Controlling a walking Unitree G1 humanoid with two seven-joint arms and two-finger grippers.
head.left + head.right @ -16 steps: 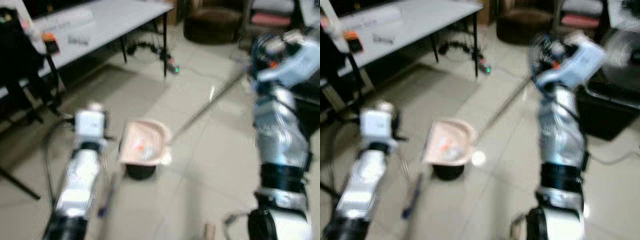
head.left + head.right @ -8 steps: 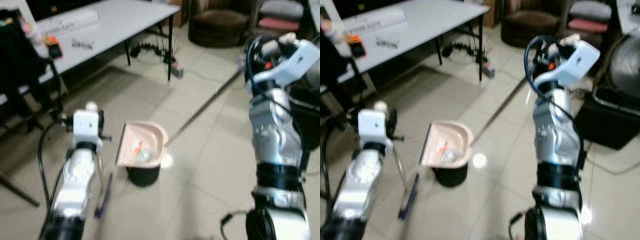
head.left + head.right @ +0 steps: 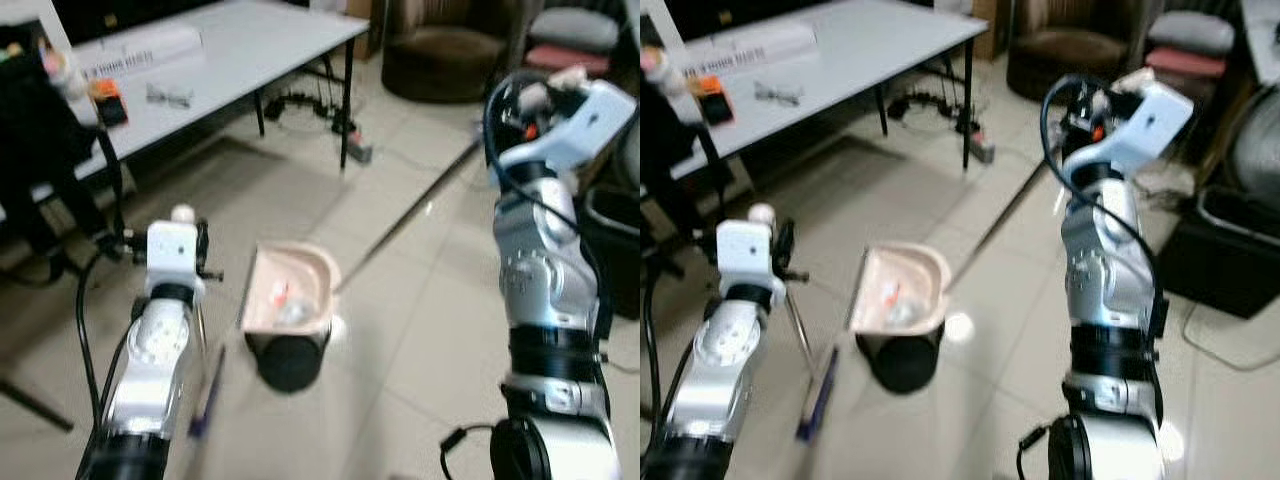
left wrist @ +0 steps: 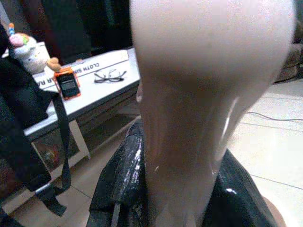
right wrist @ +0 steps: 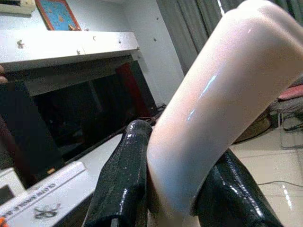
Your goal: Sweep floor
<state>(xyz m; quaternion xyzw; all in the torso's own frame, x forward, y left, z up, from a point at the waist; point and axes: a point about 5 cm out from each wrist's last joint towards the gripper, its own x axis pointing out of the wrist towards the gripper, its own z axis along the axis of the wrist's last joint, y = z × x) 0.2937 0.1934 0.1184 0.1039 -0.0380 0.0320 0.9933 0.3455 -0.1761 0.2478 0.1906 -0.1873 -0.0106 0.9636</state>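
Dustpan (image 3: 291, 287) is held above the floor (image 3: 420, 300) between both arms, with scraps inside. Left gripper (image 4: 175, 189) squeezes a pink handle (image 4: 189, 94). Right gripper (image 5: 170, 189) squeezes a pale handle (image 5: 213, 104).

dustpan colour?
Pale pink dustpan, with litter inside; the right eye view shows it best.

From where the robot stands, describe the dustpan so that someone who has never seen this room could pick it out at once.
Start at the long white table, then drop to the tiled floor between the two silver arms. Held above it is the dustpan: a pale pink scoop holding a few scraps, on a long thin handle, over a round black bin; nothing else nearby is pink.
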